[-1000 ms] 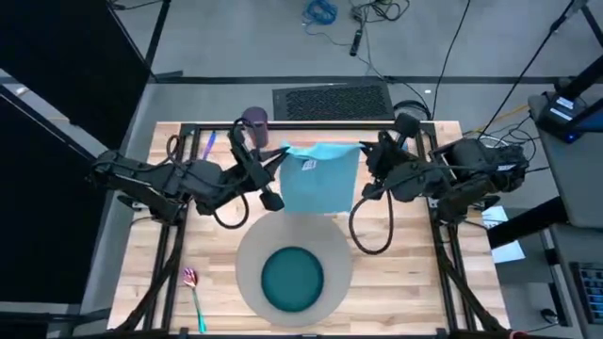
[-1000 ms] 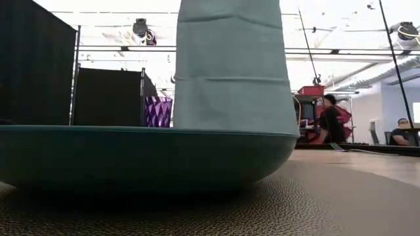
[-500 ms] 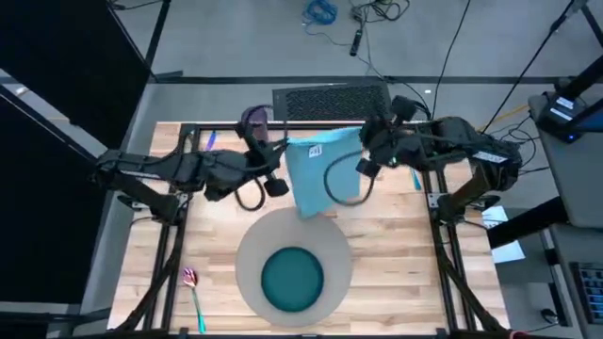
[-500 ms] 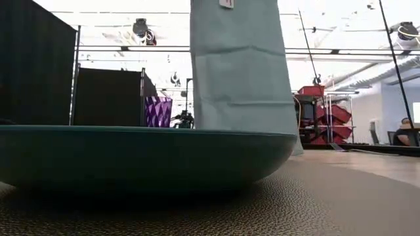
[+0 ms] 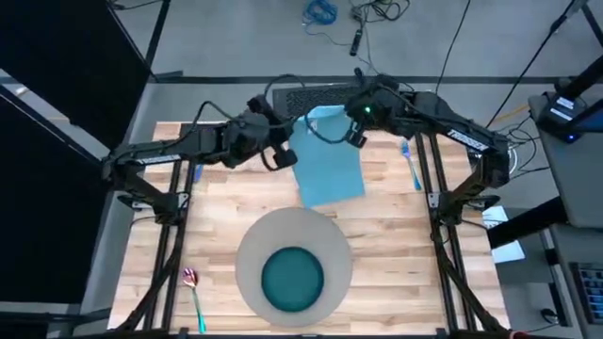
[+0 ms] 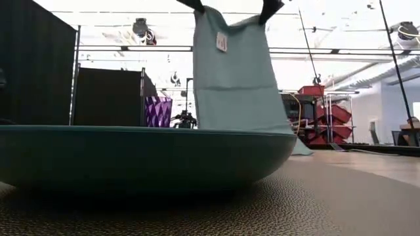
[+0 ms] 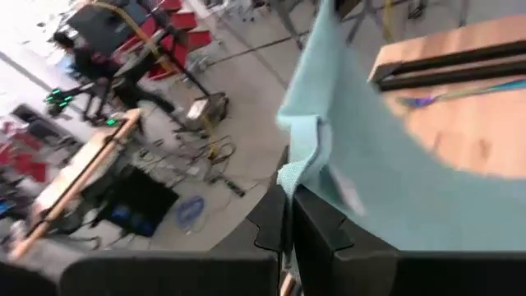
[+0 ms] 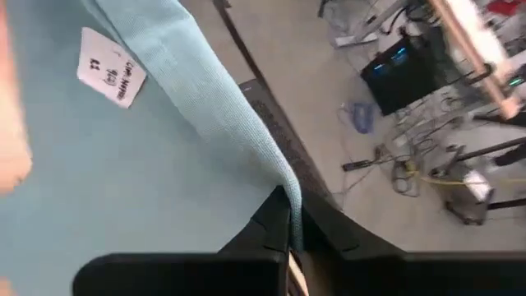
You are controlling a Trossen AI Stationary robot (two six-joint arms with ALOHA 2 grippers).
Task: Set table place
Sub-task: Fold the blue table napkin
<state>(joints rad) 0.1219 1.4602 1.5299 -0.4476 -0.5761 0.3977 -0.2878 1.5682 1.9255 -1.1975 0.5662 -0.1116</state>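
Observation:
A light blue napkin (image 5: 328, 160) hangs between my two grippers over the table's far middle. My left gripper (image 5: 285, 143) is shut on its upper left corner, my right gripper (image 5: 350, 124) on its upper right corner. The napkin's lower end (image 5: 332, 191) reaches down toward the table (image 5: 396, 226); the plate hides it in the low view. Nearer stands a teal plate (image 5: 292, 280) on a round grey mat (image 5: 247, 252). A purple cup (image 6: 157, 111) stands far left. A pink-bowled spoon (image 5: 193, 287) lies near left. My left gripper pinches the napkin's upper left corner (image 7: 297, 174) between its two fingers, a bunched edge. In the low view that corner (image 6: 200, 9) is held from above and the cloth hangs below. My right gripper pinches the napkin's upper right corner (image 8: 283, 179) between its two fingers, along the top edge. That corner (image 6: 268, 14) is held from above. The top edge sags a little between the two holds, and the cloth hangs flat below.
A blue piece of cutlery (image 5: 408, 155) lies at the far right of the table, another blue piece (image 5: 195, 173) at the far left under the left arm. Black frame bars (image 5: 170, 245) run along both sides. A dark grille (image 5: 325, 97) lies beyond the far edge.
Both grippers, still shut on the napkin's upper corners, have gone toward the table's far edge and drawn closer together. The napkin has travelled with them away from the plate, and it hangs narrower between them.

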